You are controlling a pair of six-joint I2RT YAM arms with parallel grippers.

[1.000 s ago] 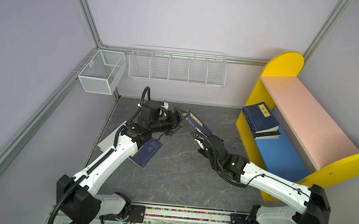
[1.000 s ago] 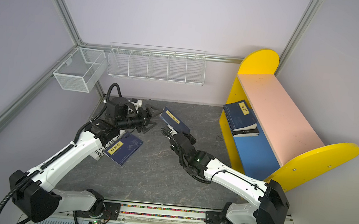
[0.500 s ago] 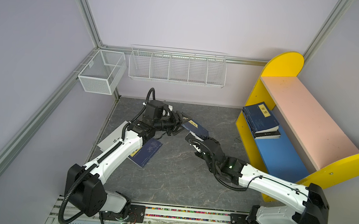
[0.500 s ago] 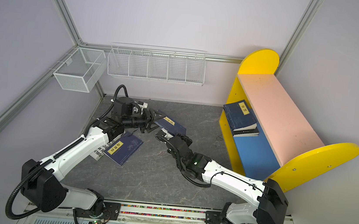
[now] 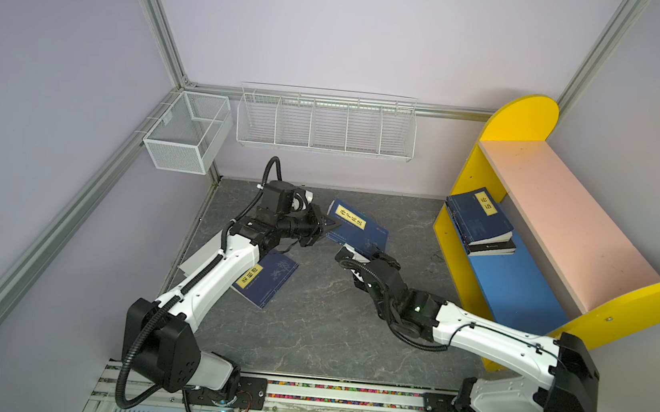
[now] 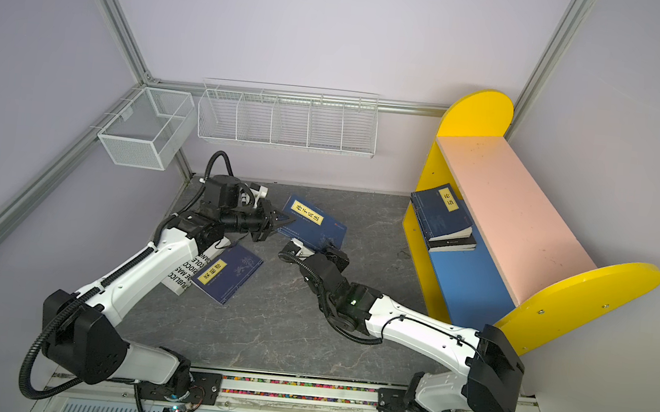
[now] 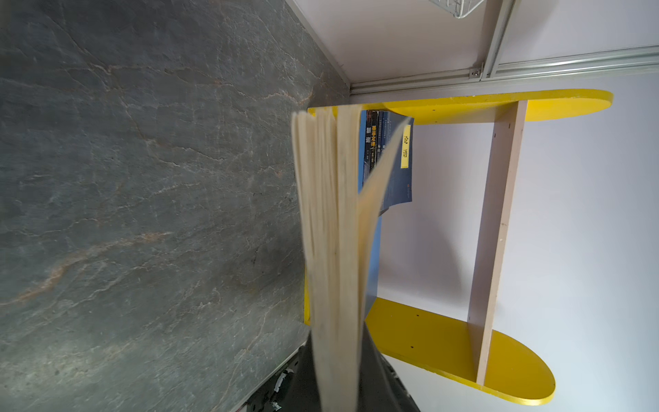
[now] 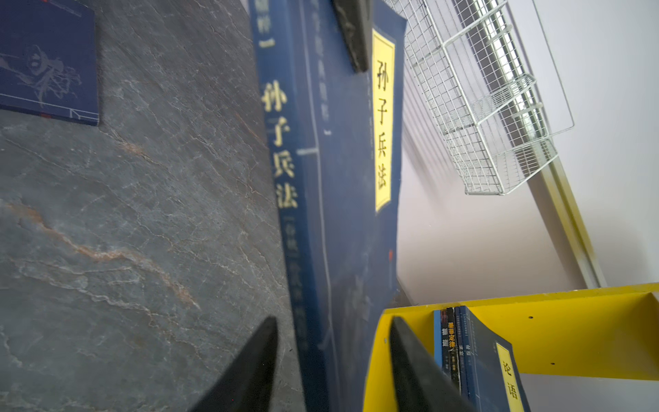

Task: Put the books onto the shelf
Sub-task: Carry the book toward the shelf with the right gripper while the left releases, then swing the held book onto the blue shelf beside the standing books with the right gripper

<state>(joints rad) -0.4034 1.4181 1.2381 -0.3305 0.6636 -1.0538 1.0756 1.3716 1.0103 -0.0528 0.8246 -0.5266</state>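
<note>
Furthest left, under my left arm, a white book (image 6: 187, 273) and a loose navy book (image 5: 270, 278) lie flat on the grey table (image 5: 307, 330), side by side. My left claw (image 5: 325, 226) is pinched tight on a corner of the held navy book (image 5: 359, 229), which hangs tilted above the table. My right claw (image 8: 333, 319) stands spread, a finger on each side of that book's spine edge. At right, a stack of books (image 5: 479, 222) lies on the blue lower board of the shelf (image 5: 569, 224), by the far yellow panel.

White arms, black joints.
A ribbed black hose (image 5: 120, 379) trails the left arm (image 5: 226, 263); a green speck (image 5: 418, 308), perhaps a lamp, marks the right arm (image 5: 493, 341).
</note>
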